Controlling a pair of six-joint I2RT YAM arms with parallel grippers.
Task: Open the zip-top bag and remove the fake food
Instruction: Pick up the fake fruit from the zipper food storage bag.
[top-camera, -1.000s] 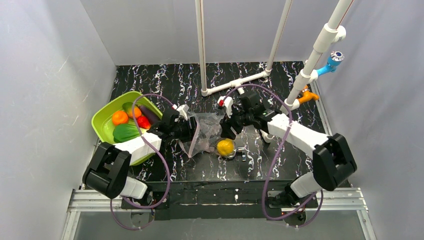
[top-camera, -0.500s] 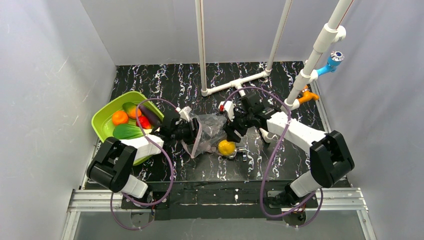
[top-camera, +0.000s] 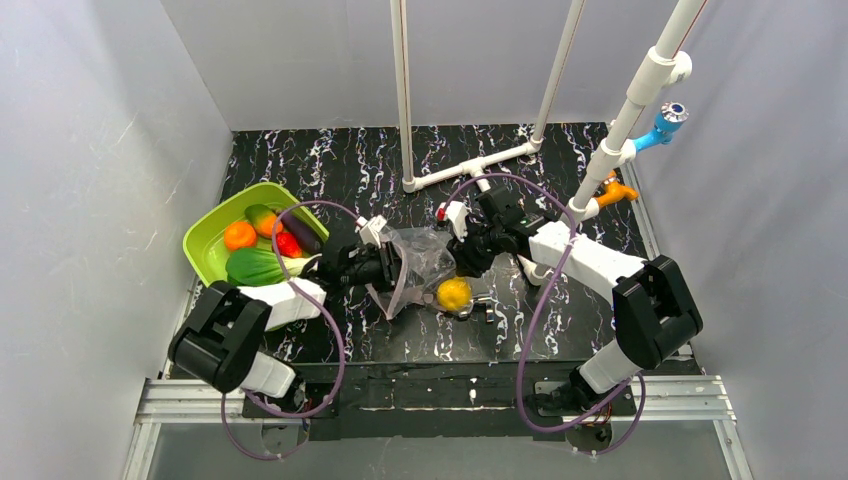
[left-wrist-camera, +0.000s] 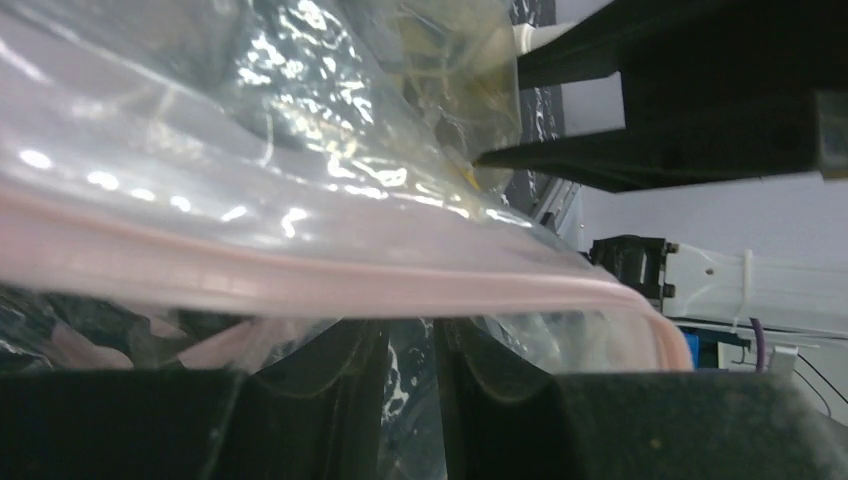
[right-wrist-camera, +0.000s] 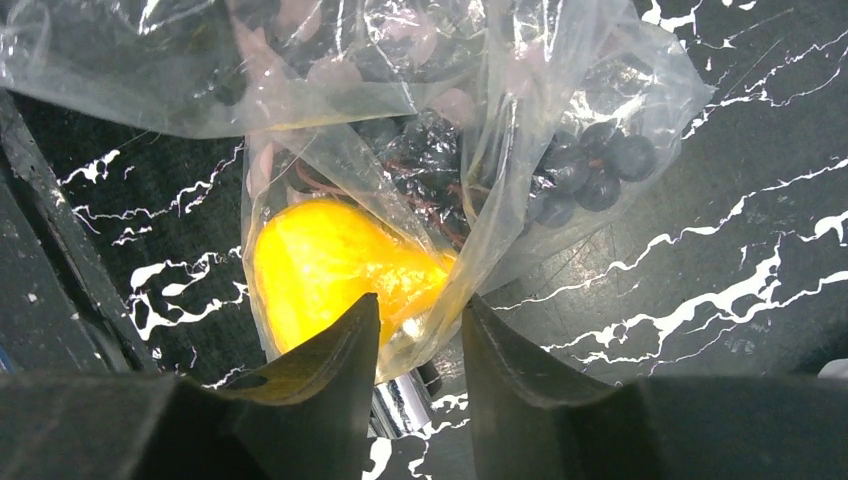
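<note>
Item: zip-top bag (top-camera: 420, 262), on surface (top-camera: 400, 335) btwn both arms; lemon (right-wrist-camera: 330, 265) inside. L gripper (left-wrist-camera: 410, 335): jaws near-shut under pink zip strip (left-wrist-camera: 300, 275), grip unclear. R gripper (right-wrist-camera: 420, 315): jaws astride bag edge by lemon, hold unclear.

No readable text, no labels or brands, no numbers or signs

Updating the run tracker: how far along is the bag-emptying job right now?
Done: orange, red piece and eggplant lie in the lime-green tray. In hand: left claw at the pink zip strip of the zip-top bag, right claw straddling its bottom corner; grip unclear. Left: the yellow lemon and dark grapes sit inside the bag.
</note>
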